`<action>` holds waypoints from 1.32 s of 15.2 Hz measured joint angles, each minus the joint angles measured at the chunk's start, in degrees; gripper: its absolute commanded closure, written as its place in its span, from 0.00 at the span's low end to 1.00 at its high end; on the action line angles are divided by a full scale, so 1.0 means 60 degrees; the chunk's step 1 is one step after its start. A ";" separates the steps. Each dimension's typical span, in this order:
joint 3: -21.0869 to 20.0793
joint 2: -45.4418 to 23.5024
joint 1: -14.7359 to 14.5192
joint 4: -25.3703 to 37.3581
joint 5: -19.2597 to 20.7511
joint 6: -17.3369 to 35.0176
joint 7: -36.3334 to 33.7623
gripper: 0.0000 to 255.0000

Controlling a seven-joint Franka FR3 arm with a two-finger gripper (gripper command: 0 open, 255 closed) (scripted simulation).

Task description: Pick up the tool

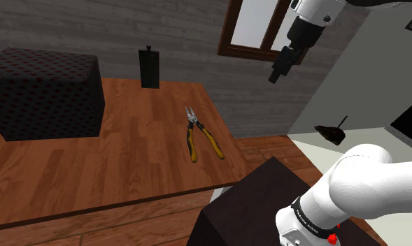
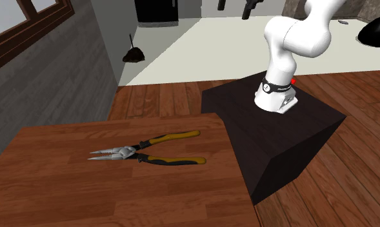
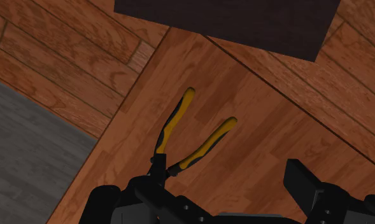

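The white, rounded arm (image 2: 291, 39) has a black band (image 2: 275, 83) with white letters, a red dot (image 2: 291, 80) and a black gripper (image 1: 275, 75).

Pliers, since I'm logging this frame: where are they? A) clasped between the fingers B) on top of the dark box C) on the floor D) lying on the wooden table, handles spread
D: the pliers lie flat on the wooden table, handles apart, while the open gripper hangs well above them, holding nothing.

Nose of the pliers (image 3: 175, 121) hidden behind the gripper (image 3: 204, 181) in the wrist view; over in the second exterior view, the top edge clips the gripper.
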State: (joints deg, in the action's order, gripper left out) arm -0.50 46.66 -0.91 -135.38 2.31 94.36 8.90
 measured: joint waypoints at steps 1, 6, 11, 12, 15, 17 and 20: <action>0.0000 0.0000 0.0000 0.0000 0.0000 0.0000 0.0000 0.00; 0.0183 -0.0854 0.0064 -0.0404 0.0092 0.1164 0.0127 0.00; 0.0355 -0.2167 0.0117 -0.0784 0.0148 0.2759 0.0219 0.00; 0.0366 -0.2494 0.0115 -0.0772 0.0147 0.3055 0.0213 0.00; 0.0458 -0.3548 0.0136 -0.0679 0.0156 0.3960 0.0273 0.00; 0.0548 -0.4145 0.0166 -0.0709 0.0164 0.4544 0.0356 0.00; 0.0702 -0.5248 0.0219 -0.0416 0.0149 0.5306 0.0534 0.00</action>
State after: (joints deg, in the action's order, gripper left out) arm 3.71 15.17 0.40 -137.88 3.20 126.20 12.11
